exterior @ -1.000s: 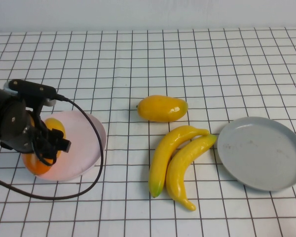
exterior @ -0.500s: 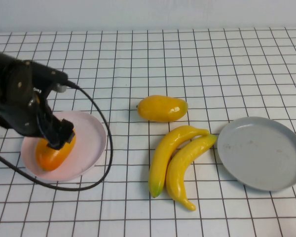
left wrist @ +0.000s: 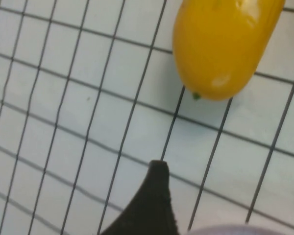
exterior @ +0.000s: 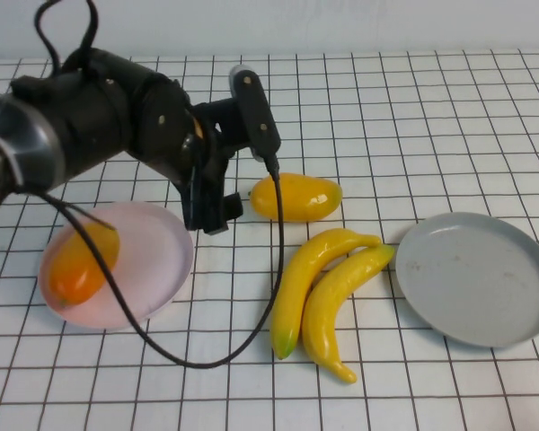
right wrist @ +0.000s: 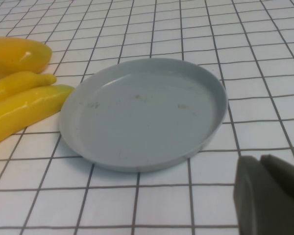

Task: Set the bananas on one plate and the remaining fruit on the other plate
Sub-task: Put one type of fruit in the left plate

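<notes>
Hovering above the bench (exterior: 413, 117), the left hand (exterior: 211, 211) sits between the pink plate (exterior: 166, 256) and the yellow fruit (exterior: 296, 197), close to that fruit's blunt end. The left wrist view shows one dark fingertip (left wrist: 157, 196) over the gridded surface, with the yellow fruit (left wrist: 225, 44) lying apart from it; the hand carries nothing, but whether its fingers are spread or pressed together cannot be told. A black cable (exterior: 274, 269) loops from the left arm down across the bench.

The orange fruit (exterior: 79, 262) lies inside the pink plate, against its left rim. The yellow fruit rests directly on the bench, just beyond the two bananas (exterior: 328, 292). The bananas lie side by side, touching along their length, with their upper tips near the rim of the grey plate (exterior: 476, 278). The grey plate holds nothing.

The right hand (right wrist: 269, 196) appears only in the right wrist view, as a dark finger near the grey plate (right wrist: 142, 112); the hand is shut, holding nothing. That view also shows the bananas (right wrist: 24, 100) beside the plate.
</notes>
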Available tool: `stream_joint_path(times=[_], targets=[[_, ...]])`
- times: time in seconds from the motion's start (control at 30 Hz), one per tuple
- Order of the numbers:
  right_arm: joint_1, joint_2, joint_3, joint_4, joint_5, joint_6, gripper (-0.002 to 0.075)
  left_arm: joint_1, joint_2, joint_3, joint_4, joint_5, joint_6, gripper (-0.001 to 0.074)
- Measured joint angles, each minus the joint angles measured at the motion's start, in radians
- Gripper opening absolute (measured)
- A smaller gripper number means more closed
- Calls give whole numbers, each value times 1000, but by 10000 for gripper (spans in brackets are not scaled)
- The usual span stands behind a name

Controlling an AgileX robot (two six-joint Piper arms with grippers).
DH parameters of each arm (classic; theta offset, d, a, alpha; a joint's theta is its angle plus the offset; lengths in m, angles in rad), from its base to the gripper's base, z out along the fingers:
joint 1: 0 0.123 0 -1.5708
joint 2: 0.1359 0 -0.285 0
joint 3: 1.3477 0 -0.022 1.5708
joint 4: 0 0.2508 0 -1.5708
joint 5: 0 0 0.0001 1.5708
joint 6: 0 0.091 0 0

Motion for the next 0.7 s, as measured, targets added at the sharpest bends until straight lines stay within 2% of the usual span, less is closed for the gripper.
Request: stream_joint_path(times=[0.27,0.53,0.7], targets=[[0,0,0,0,0,0,-16,-1,220,-170,-229,19,225,668],[0,0,0,0,0,0,-16,-10,374,-336,-279,21,294,668],[0,0,0,0,0,0,-16,-10,431,-375,-287,19,298,668]])
